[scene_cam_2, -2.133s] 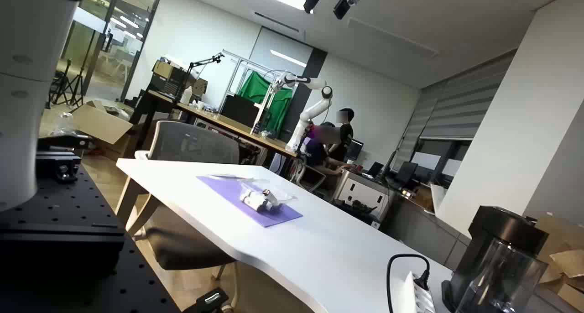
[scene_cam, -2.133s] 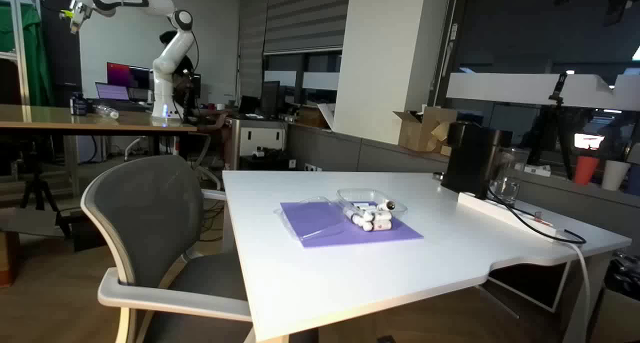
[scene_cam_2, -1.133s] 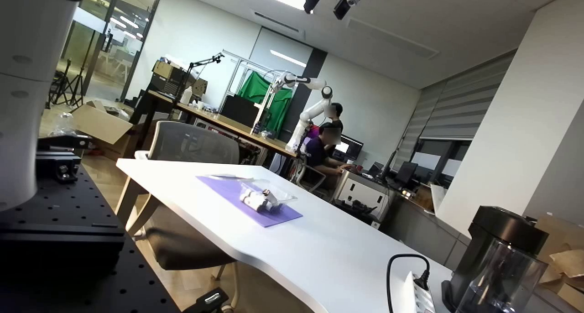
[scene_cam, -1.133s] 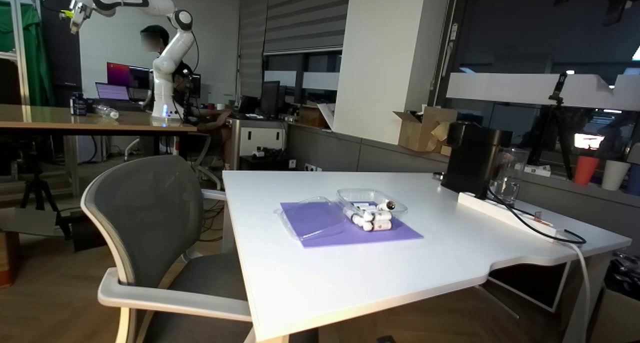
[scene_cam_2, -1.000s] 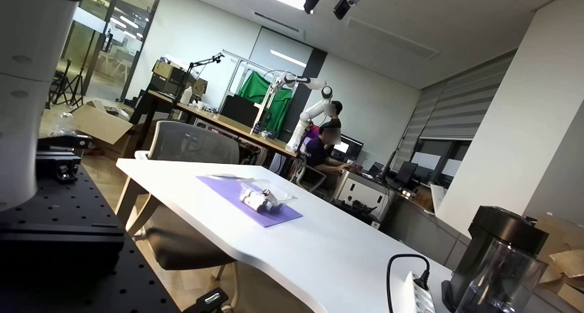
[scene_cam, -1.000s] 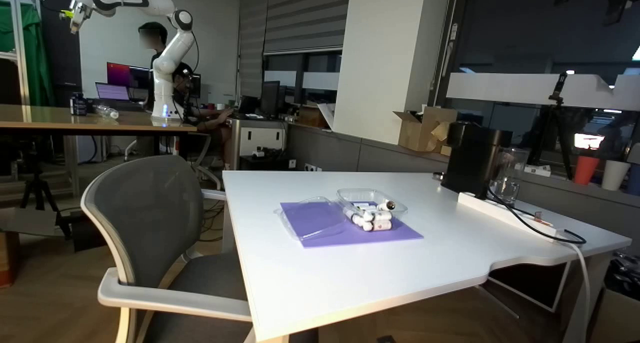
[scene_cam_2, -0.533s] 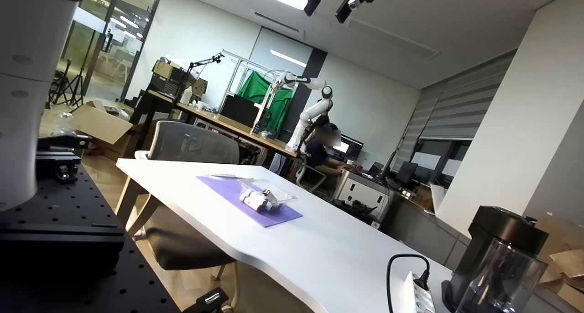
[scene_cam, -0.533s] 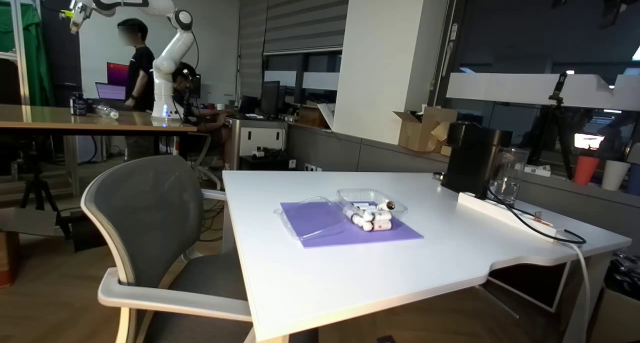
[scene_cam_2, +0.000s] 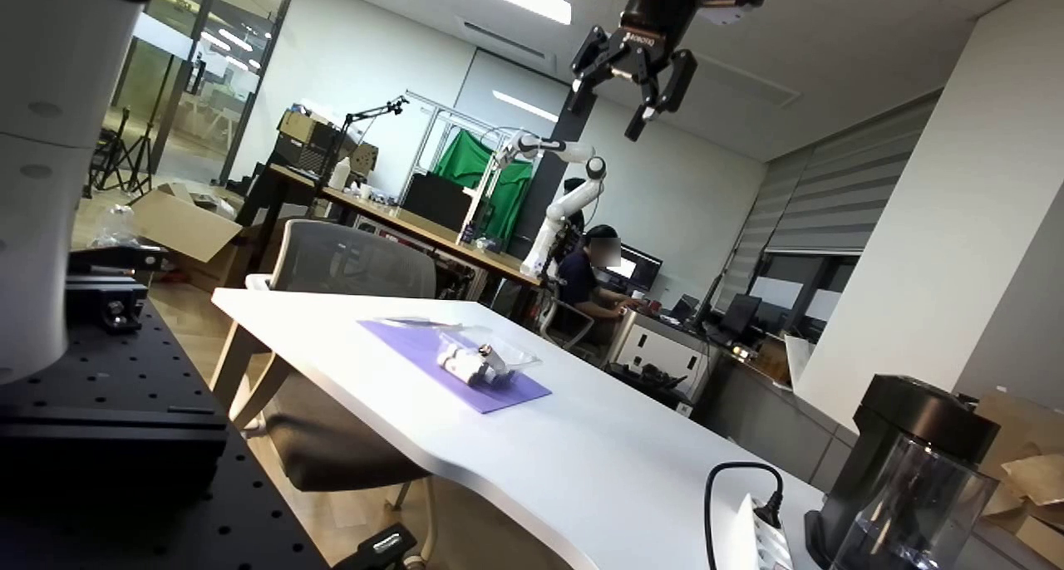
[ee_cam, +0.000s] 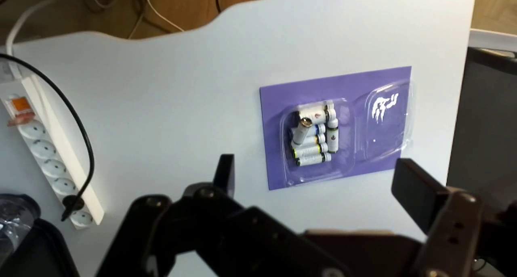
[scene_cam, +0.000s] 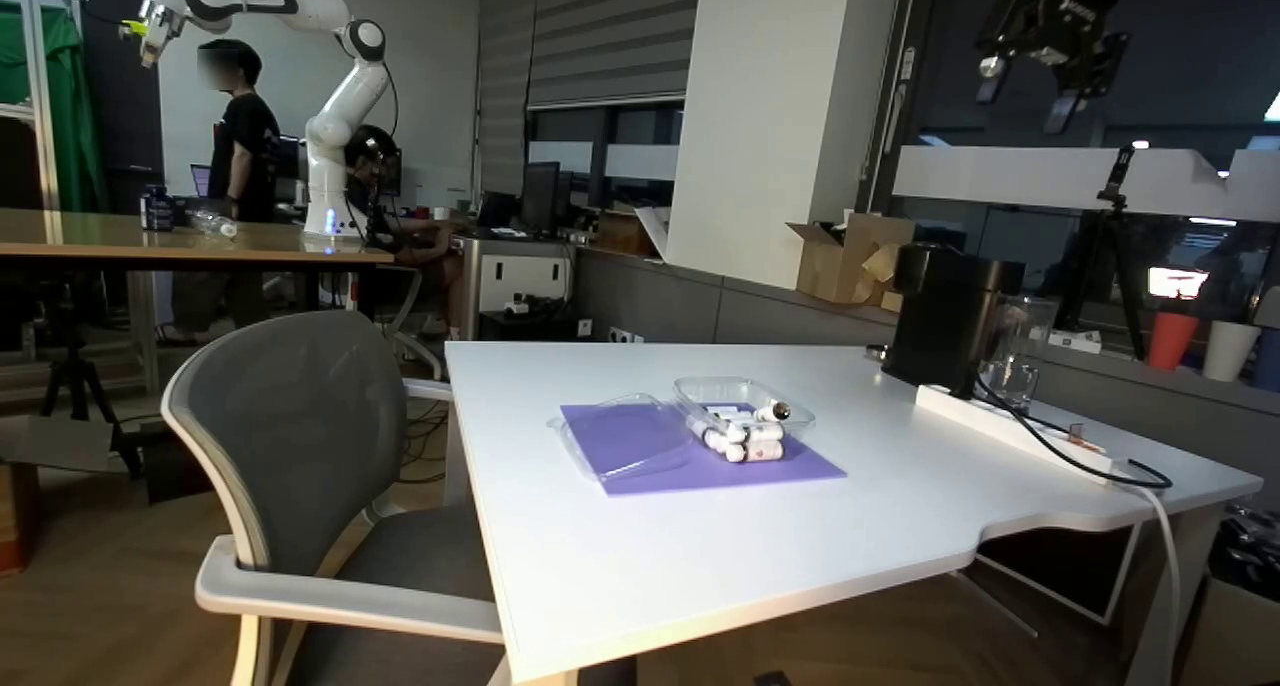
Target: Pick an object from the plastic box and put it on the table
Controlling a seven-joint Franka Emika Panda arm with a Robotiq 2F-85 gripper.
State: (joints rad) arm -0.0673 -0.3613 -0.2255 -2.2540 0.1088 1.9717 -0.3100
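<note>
The plastic box [ee_cam: 343, 162] is clear and shallow. It lies on the purple mat [ee_cam: 274, 176] on the white table [ee_cam: 181, 107], with several small white-labelled bottles [ee_cam: 332, 141] inside. One bottle with a shiny end [ee_cam: 301, 133] lies tilted across others. The box shows in both exterior views, by its rim [scene_cam: 690, 384] and by its clear wall [scene_cam_2: 519, 356]. My gripper [ee_cam: 317, 175] is open with nothing between its fingers. It hangs high above the table and apart from the box, as both exterior views show [scene_cam: 1026, 98] [scene_cam_2: 608, 115].
A clear lid [ee_cam: 383, 137] lies beside the box, partly on the mat. A white power strip [ee_cam: 60, 160] with a black cable and a black machine [scene_cam: 940, 316] stand towards the other end of the table. A chair [scene_cam: 300, 446] stands at the table's side.
My gripper has come down from the top edge in both exterior views, and moved left in one of them. A person at the back has walked left. The box and bottles have not moved.
</note>
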